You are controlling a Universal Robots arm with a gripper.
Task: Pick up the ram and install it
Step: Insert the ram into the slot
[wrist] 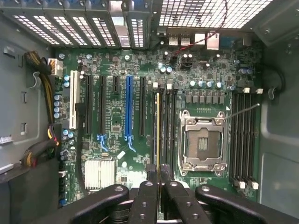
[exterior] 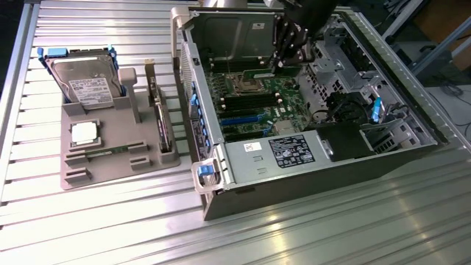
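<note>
Your arm reaches down into the open computer case, claw pinched narrow on the ram, edge-on above the motherboard.

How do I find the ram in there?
Look inside the open computer case, at the green motherboard. Next to the square silver socket run long dark slots. The ram is the one thin yellowish-edged strip along them, pinched by the black gripper.
</note>
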